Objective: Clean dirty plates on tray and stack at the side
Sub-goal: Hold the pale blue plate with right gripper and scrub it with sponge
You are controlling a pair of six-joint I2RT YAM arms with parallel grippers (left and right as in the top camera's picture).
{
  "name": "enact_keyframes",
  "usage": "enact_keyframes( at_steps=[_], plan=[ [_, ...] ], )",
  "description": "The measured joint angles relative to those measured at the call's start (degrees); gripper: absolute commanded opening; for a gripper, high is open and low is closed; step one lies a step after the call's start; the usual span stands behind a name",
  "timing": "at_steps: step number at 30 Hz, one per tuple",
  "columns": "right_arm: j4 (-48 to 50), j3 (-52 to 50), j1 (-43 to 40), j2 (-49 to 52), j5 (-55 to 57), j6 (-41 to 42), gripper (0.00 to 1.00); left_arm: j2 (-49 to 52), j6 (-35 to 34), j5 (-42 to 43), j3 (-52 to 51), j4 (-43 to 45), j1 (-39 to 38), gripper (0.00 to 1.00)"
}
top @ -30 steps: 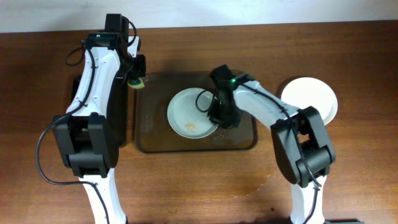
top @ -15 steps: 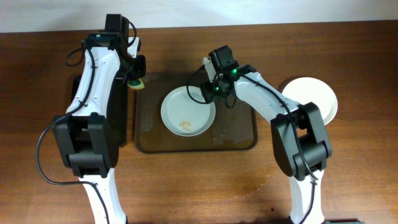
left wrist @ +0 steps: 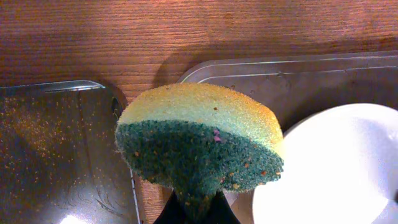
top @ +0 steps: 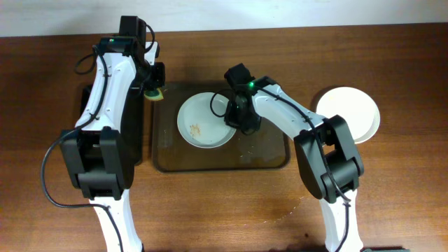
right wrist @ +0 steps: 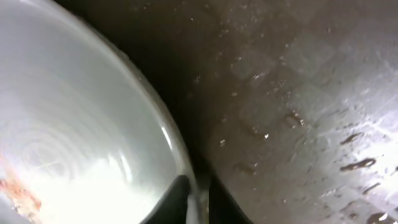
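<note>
Right gripper [right wrist: 196,200] narrowed onto the rim of round white shallow plate [top: 203,120], orange smear [top: 195,129] on the side away from it | plate lies in large brown rectangular tray [top: 269,150] beneath the hand | left gripper [left wrist: 196,210] clamps yellow-green sponge [left wrist: 199,140], tray corner just below | stacked white plates [top: 353,112] well apart from the right gripper, off the tray.

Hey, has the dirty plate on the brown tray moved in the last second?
Yes. The plate has slid left, toward the left end of the tray, which stays put in the overhead view. The right gripper grips its right rim.
</note>
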Motion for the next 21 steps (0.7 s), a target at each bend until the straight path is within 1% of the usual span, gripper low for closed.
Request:
enact_keyframes(
  at_steps=[1, 2, 3, 4, 5, 6, 7, 11, 15, 16, 19, 21],
  plan=[
    [1.36, 0.07, 0.11, -0.07, 0.35, 0.20, 0.38, 0.00, 0.00, 0.00, 0.00, 0.02, 0.00, 0.01],
    [4.72, -0.07, 0.09, -0.07, 0.52, -0.52, 0.38, 0.00, 0.00, 0.00, 0.00, 0.00, 0.00, 0.01],
    [6.56, -0.07, 0.00, 0.00, 0.61, -1.29, 0.36, 0.00, 0.00, 0.00, 0.00, 0.02, 0.00, 0.01],
    [8.59, -0.20, -0.13, 0.11, 0.87, -2.86, 0.29, 0.00, 0.00, 0.00, 0.00, 0.00, 0.00, 0.01],
    [9.64, -0.20, -0.24, 0.28, 1.03, -4.26, 0.15, 0.00, 0.00, 0.00, 0.00, 0.02, 0.00, 0.01],
    [9.97, -0.22, -0.33, 0.31, 1.31, -5.88, 0.06, 0.00, 0.00, 0.00, 0.00, 0.02, 0.00, 0.01],
    [10.01, -0.24, -0.35, 0.33, 2.21, -7.39, 0.04, 0.00, 0.00, 0.00, 0.00, 0.02, 0.00, 0.01],
    [9.60, -0.28, -0.35, 0.35, 3.26, -9.14, 0.04, 0.00, 0.00, 0.00, -0.35, 0.26, -0.20, 0.01],
    [4.28, 0.15, -0.35, 0.15, 3.15, -0.85, 0.04, 0.04, 0.02, 0.59, -6.34, 1.79, -1.62, 0.01],
    [3.76, 0.17, -0.35, 0.15, 3.08, 0.83, 0.04, 0.09, 0.02, 1.46, -8.92, 3.80, -2.60, 0.01],
    [3.45, 0.22, -0.35, 0.15, 2.89, 2.45, 0.04, 0.13, 0.02, 3.32, -14.10, 9.97, -5.86, 0.01],
    [3.74, 0.22, -0.35, 0.15, 2.47, 2.89, 0.04, 0.13, 0.02, 5.25, -15.72, 14.60, -7.87, 0.01]
  ],
)
